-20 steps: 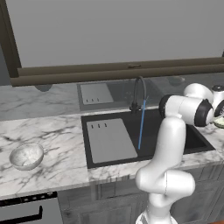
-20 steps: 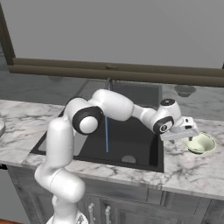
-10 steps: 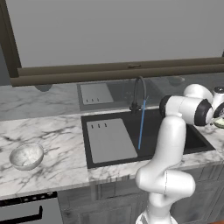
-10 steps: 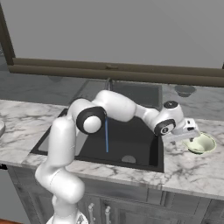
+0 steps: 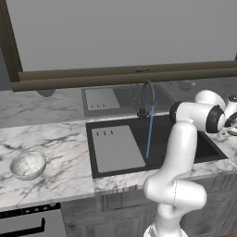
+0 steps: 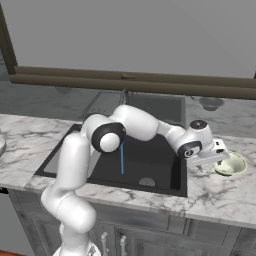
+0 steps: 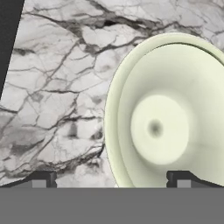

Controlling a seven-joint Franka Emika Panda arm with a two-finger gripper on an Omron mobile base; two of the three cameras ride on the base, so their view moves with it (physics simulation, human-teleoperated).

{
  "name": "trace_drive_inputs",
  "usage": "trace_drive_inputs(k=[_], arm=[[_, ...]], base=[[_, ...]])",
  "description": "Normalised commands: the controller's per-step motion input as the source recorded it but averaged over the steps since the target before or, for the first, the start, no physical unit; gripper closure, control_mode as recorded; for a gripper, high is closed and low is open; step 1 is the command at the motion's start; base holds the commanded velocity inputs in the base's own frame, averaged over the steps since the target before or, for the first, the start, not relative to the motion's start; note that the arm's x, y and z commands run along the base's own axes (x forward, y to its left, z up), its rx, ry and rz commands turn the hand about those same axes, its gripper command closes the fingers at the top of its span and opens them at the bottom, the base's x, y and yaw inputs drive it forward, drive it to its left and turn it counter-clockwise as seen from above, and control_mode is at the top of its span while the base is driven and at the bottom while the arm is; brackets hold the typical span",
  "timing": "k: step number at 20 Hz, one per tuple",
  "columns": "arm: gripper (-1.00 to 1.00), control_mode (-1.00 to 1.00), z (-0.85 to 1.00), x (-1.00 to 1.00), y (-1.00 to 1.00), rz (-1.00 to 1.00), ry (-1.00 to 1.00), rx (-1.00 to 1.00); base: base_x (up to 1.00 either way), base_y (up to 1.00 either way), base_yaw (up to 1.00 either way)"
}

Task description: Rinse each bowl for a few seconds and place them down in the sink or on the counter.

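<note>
One bowl (image 6: 231,164) sits on the counter (image 6: 215,192) right of the sink (image 6: 150,167), under my gripper (image 6: 216,156); the other bowl (image 5: 28,165) lies far left.

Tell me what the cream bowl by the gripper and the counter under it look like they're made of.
Cream bowl: probably glazed ceramic, with a smooth, even pale surface, greenish inside, and a soft sheen. Counter: marble or a marble-look stone, white with branching grey veins, fairly matte. Everything is rendered, so both are guesses from look alone.
</note>
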Motion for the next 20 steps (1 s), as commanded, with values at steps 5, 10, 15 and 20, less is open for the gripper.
trace_drive_inputs(k=[5,10,15,20], arm=[[-1.0,-1.0,-0.08,0.05,-0.17,0.06,0.0,0.01],[-1.0,-1.0,-0.06,0.13,-0.2,0.07,0.0,0.0],[-1.0,-1.0,-0.07,0.11,-0.17,0.07,0.0,0.0],[1.0,-1.0,-0.13,0.11,-0.09,0.06,0.0,0.0]], base=[[0.0,0.0,0.0],[0.0,0.0,0.0],[0.0,0.0,0.0],[0.0,0.0,0.0]])
